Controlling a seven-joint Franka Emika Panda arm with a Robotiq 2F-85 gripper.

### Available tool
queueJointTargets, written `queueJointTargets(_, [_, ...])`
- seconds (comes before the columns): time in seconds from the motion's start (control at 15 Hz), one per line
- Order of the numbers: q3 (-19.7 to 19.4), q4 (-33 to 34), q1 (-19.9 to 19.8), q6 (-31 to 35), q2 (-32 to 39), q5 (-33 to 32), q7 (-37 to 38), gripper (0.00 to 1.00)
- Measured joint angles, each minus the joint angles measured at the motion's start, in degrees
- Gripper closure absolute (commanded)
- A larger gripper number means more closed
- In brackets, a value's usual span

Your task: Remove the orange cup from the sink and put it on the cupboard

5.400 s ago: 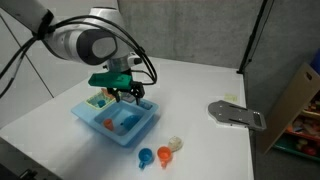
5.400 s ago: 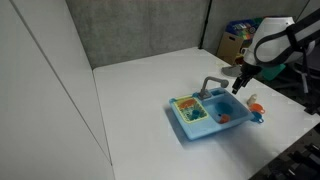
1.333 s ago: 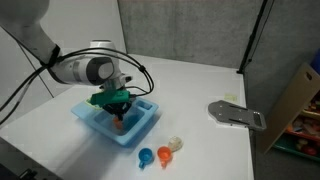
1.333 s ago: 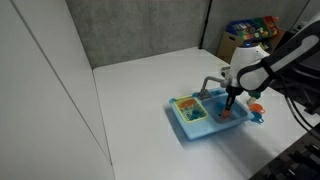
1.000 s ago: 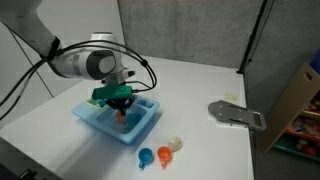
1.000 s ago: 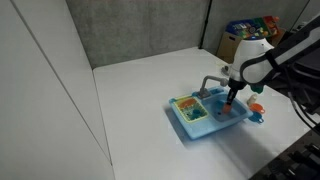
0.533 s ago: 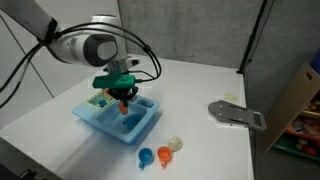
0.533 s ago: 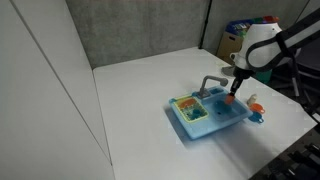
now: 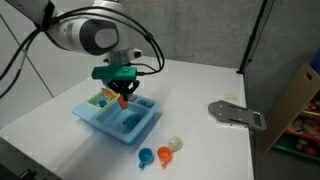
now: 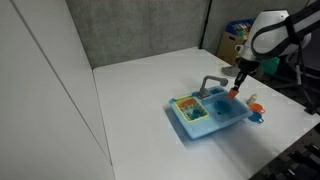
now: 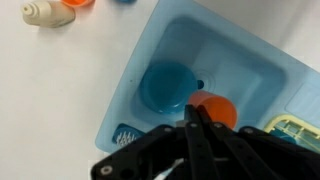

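My gripper [image 9: 123, 93] hangs above the light-blue toy sink [image 9: 143, 128], shut on the tiny orange cup [image 9: 124, 98], which is lifted clear of the basin. In the other exterior view the gripper [image 10: 236, 86] holds the orange cup [image 10: 235, 91] over the far end of the sink [image 10: 200, 127]. In the wrist view the fingers [image 11: 188, 128] pinch the rim of the orange cup [image 11: 217, 110] above the basin of the sink [image 11: 255, 70]. The white cupboard [image 9: 195, 85] spreads around the sink.
A round blue dish [image 11: 165, 87] lies in the basin, with the yellow-green insert [image 11: 297, 130] beside it. Small orange [image 9: 163, 154], blue [image 9: 146, 156] and beige [image 9: 175, 144] toys lie near the front edge. A grey handled tool [image 9: 238, 114] lies further off.
The gripper has risen out of the sink basin with the orange cup held in it, and now hangs higher above the sink.
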Motion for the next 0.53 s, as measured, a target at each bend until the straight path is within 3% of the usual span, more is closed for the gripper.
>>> queueJointTargets(0.53, [-4.7,3.7,-1.0,-5.0,0.3,0.6,2.8,0.98])
